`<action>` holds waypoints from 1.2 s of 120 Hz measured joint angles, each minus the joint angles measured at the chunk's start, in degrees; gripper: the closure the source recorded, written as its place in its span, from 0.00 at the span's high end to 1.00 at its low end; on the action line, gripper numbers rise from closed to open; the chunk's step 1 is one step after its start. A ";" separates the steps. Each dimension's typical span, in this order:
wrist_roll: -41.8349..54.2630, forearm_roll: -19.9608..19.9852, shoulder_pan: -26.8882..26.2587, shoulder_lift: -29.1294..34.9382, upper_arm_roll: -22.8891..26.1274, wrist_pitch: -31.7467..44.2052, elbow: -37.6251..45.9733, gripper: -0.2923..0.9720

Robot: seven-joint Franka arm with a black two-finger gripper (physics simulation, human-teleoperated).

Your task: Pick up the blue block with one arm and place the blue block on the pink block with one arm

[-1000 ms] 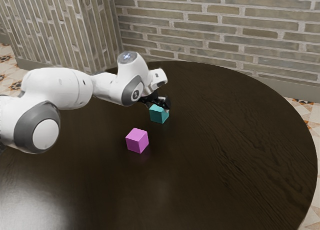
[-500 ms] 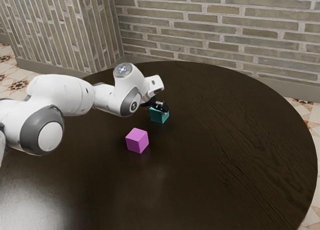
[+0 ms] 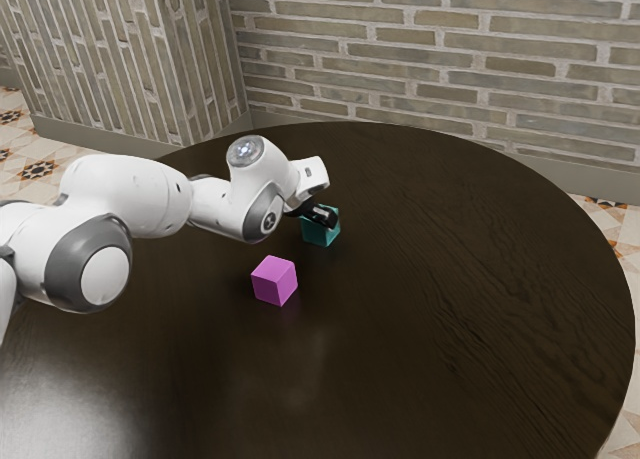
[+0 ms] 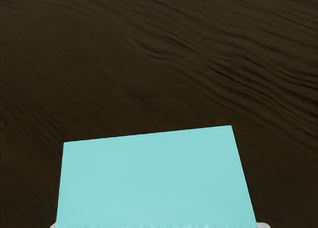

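Note:
The blue block [image 3: 326, 235], more teal than blue, rests on the dark round table [image 3: 460, 279] just beyond the pink block [image 3: 274, 280]. My gripper [image 3: 320, 217] has come down over the blue block from the exterior view's left and stands closed on it, its black fingers low around the block's top. In the wrist view the blue block [image 4: 154, 181] lies large and close right under my hand, with dark wood grain beyond it. The pink block stands free, about a block's width from the blue one.
The table's wooden top stretches wide toward the exterior view's right and front. A brick wall [image 3: 430, 49] runs behind the table. My white arm [image 3: 150, 209] lies low over the table's left part.
My hand has sunk onto the blue block, from hovering just above it to sitting around its top. The blue block has shifted and turned slightly; the pink one has not moved.

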State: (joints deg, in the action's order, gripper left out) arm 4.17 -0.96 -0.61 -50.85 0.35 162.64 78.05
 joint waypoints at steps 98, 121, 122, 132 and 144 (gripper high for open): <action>0.11 -0.66 0.22 32.48 0.30 1.37 35.15 0.50; -1.48 -0.58 0.13 42.86 2.43 3.29 49.09 0.51; -1.55 -0.58 0.13 43.21 2.45 3.36 49.56 0.50; -2.24 -0.55 0.16 45.23 2.56 3.86 52.37 0.50; -2.96 -0.52 0.25 43.27 2.53 6.01 52.70 0.50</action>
State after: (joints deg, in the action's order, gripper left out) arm 1.21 -1.48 -0.36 -7.59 2.89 168.65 130.76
